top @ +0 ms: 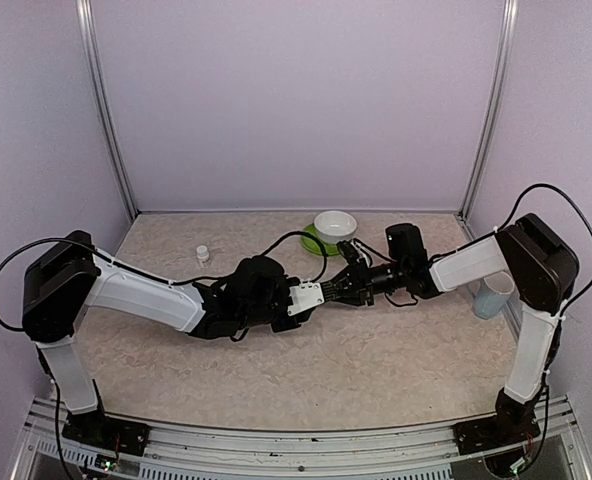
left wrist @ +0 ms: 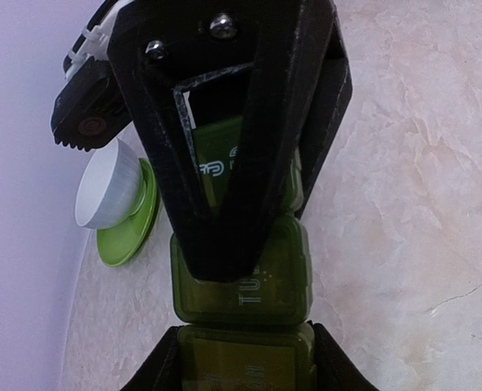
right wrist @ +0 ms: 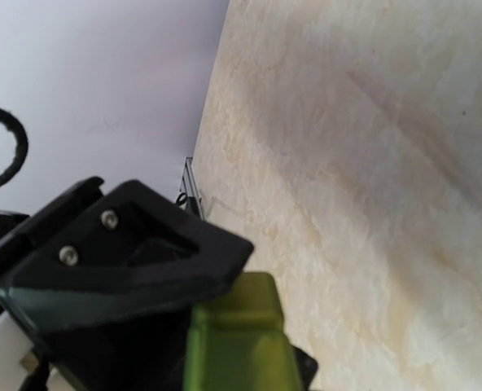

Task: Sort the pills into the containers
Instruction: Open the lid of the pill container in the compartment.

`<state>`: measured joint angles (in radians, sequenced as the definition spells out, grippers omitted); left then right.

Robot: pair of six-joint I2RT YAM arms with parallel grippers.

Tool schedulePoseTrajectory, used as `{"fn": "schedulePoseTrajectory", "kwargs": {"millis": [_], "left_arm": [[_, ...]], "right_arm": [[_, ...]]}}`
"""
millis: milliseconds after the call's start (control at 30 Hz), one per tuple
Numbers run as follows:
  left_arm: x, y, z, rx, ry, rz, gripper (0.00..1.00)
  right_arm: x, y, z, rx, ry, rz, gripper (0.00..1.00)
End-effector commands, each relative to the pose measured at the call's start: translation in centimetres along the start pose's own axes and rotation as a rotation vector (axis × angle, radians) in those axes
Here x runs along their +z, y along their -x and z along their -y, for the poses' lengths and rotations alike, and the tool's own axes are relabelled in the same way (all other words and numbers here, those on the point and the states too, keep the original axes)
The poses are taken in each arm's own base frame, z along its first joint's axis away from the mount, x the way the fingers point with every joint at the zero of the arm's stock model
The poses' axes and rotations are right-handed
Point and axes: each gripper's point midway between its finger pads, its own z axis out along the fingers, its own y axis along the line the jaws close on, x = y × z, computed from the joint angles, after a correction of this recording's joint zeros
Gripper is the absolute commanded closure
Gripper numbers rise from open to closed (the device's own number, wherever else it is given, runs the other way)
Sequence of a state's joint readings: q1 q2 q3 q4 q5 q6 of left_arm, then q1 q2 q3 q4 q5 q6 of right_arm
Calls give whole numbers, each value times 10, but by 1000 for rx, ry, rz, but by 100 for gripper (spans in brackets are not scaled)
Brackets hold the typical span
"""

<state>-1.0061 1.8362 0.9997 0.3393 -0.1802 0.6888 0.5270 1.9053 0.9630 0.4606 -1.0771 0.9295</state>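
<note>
The containers (left wrist: 249, 285), a dark green strip of joined square lidded compartments, hang between both grippers above the table's middle; one lid reads TUE. My left gripper (left wrist: 245, 334) is shut on the nearest compartment, a black finger pressed on each side. My right gripper (left wrist: 225, 265) comes in from the far end, one finger lying over the strip's other compartments. In the right wrist view the green containers (right wrist: 241, 342) stick out from my right gripper (right wrist: 241, 383), with the left gripper's finger beside them. From above, the left gripper (top: 307, 298) and the right gripper (top: 348, 283) meet tip to tip. No pills show.
A white bowl (top: 334, 225) stands on a light green dish (top: 312, 241) at the back of the table, just behind the grippers. A tiny white bottle (top: 203, 254) stands at the back left. A pale blue cup (top: 493, 295) sits by the right arm.
</note>
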Motion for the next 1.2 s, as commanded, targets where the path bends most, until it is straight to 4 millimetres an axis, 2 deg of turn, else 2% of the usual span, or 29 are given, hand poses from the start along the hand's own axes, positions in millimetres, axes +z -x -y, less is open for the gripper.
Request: {"fn": "schedulePoseTrajectory", "kwargs": {"millis": [0,233,267,333,367,533,733,867,967,1000,1033,1100,1167], "left_arm": [[0,2,0,13,-1,-3,63],[-2,3,1,-1,-3,8,77],[-2,3,0,-5,-1,6,75],[-2,1,-2,-7,13,-5,53],[-2,-1,-2,-3,17,-11,47],[-4,-4,-2,4,26,-19,45],[-5,-2,-2,-5,22,-2,56],[-8,10,-3,-34,-1,49,67],[-10,16,-2,-60,-23,81,70],[-11,16,-3,-64,-22,82,69],[-11,15,-4,-65,-11,79,64],[-13,13,-6,-60,10,77,46],[-14,12,-9,-67,23,76,43]], "right_arm": [[-5,3,-13,-31,18,0,79],[-4,4,-13,-32,20,1,79],[-4,4,-13,-32,20,0,78],[-4,3,-12,-30,21,-2,78],[-4,3,-12,-28,21,-2,79],[-4,4,-13,-30,21,-1,78],[-5,3,-11,-28,18,0,78],[-5,2,-11,-25,18,-2,78],[-5,2,-10,-27,16,-1,78],[-5,2,-10,-25,16,-2,78],[-5,2,-11,-28,17,-1,78],[-5,3,-12,-28,18,0,78],[-5,4,-12,-29,18,0,78]]}}
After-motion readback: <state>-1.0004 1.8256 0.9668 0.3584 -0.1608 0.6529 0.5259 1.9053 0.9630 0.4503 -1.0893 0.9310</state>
